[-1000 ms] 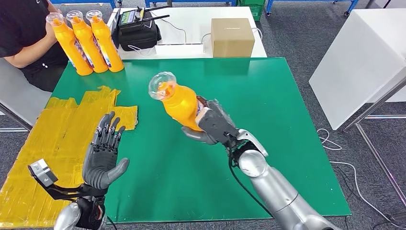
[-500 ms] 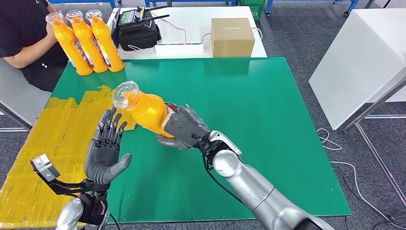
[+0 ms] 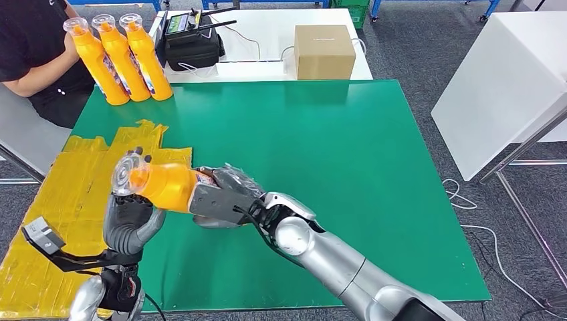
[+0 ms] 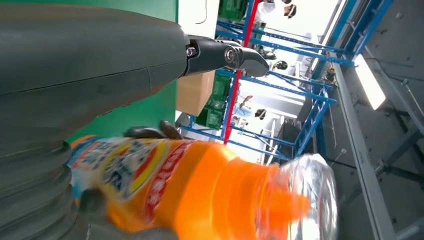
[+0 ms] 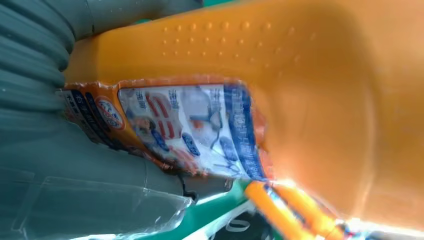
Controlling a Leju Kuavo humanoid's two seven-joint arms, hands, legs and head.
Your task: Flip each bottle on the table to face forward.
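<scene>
At the far left edge of the green table mat (image 3: 348,147), a person in a black shirt (image 3: 30,40) sits beside three upright orange plastic bottles with clear caps (image 3: 119,57) standing in a row. Nearer the robot, crinkled yellow tape sheets (image 3: 60,200) cover the mat's left side. Above them the robot's left hand (image 3: 127,224) is raised palm-up beneath an orange plastic bottle with a clear domed cap (image 3: 157,186); whether its fingers close on the bottle cannot be told. The bottle lies nearly level in the air, cap toward the left, its printed label showing in the wrist views. The right hand (image 3: 224,200) grips the bottle's lower body, fingers wrapped around it. At the back stand a black case (image 3: 190,43) and a brown cardboard box (image 3: 324,52).
</scene>
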